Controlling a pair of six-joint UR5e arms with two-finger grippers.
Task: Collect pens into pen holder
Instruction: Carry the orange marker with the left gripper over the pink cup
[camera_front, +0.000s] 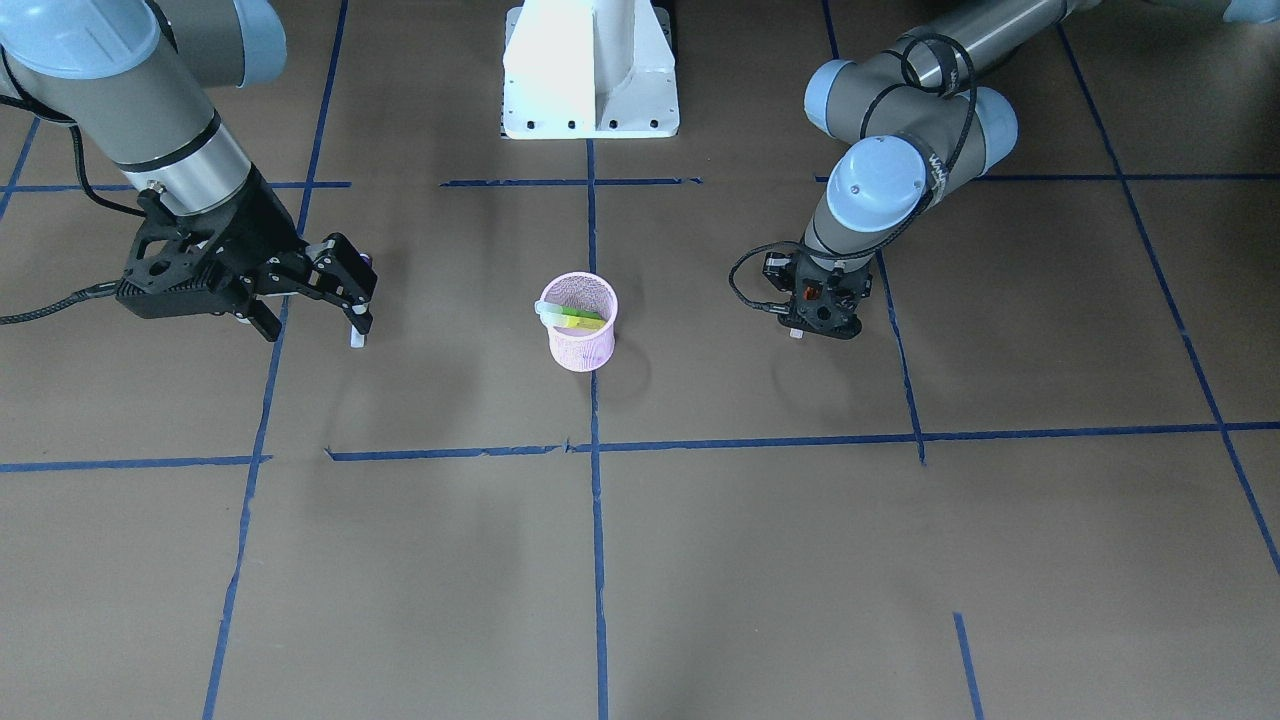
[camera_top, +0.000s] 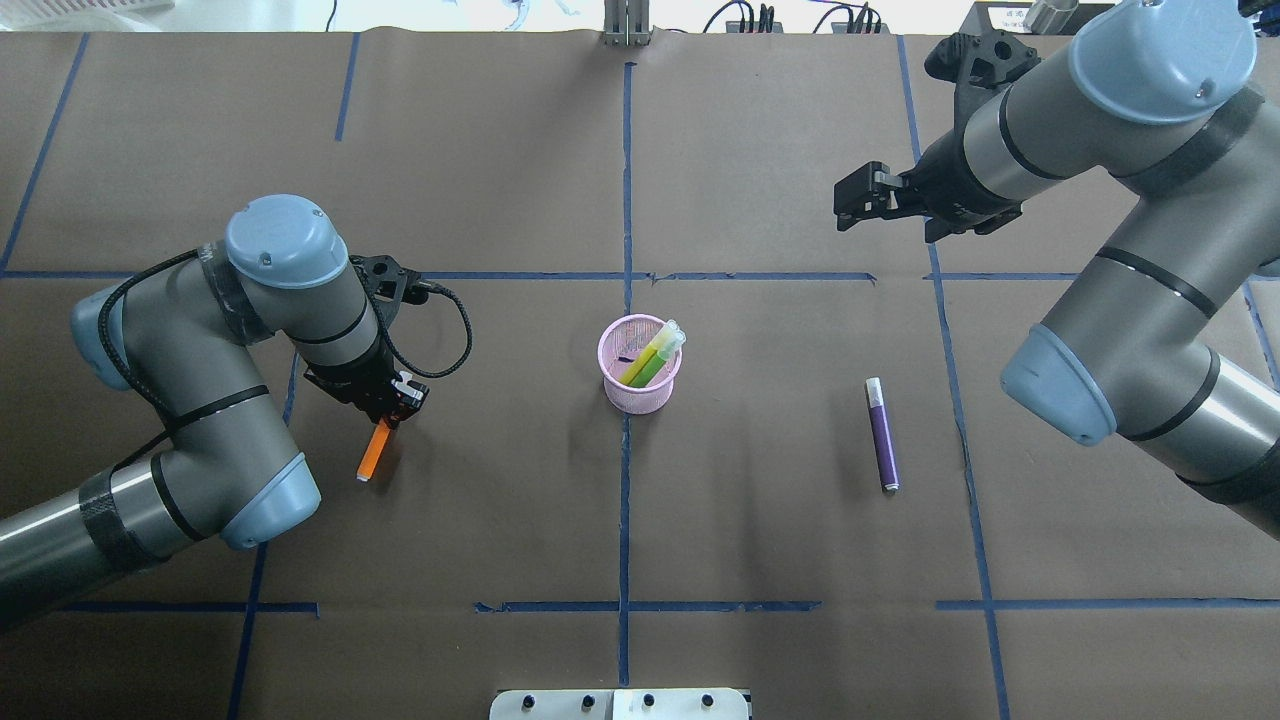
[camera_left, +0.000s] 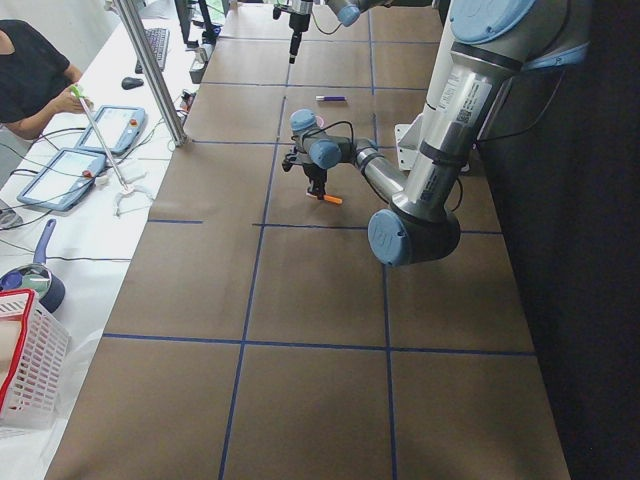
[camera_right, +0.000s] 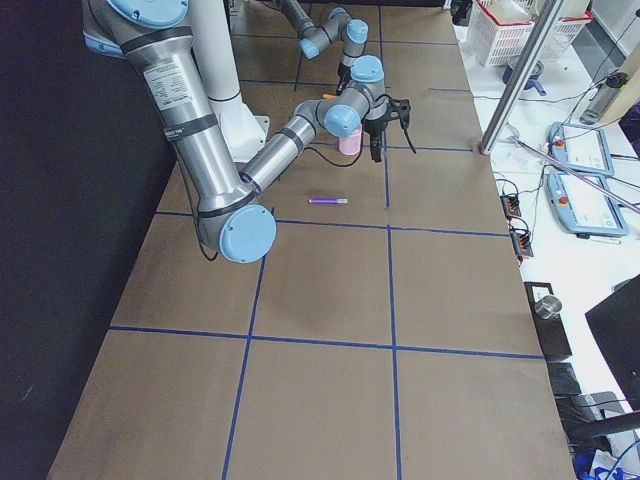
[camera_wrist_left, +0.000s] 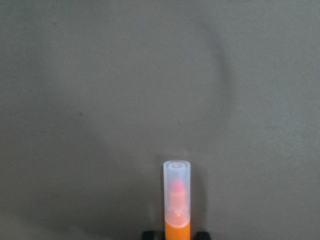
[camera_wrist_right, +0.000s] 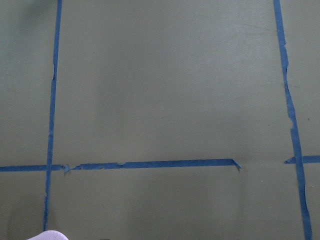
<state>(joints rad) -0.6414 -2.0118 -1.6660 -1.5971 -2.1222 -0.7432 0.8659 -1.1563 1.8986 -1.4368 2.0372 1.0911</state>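
Note:
The pink mesh pen holder stands upright at the table's middle, with the green pen leaning inside it. My left gripper is shut on the orange pen, held tilted low over the table to the holder's left. In the left wrist view the orange pen's translucent cap points toward the camera. The purple pen lies flat to the holder's right. My right gripper is open and empty, raised beyond the purple pen. In the front view it hides most of that pen.
Blue tape lines grid the brown table. The white robot base stands on the near side of the holder. The holder's rim shows at the bottom edge of the right wrist view. A person and tablets are at the table's far side.

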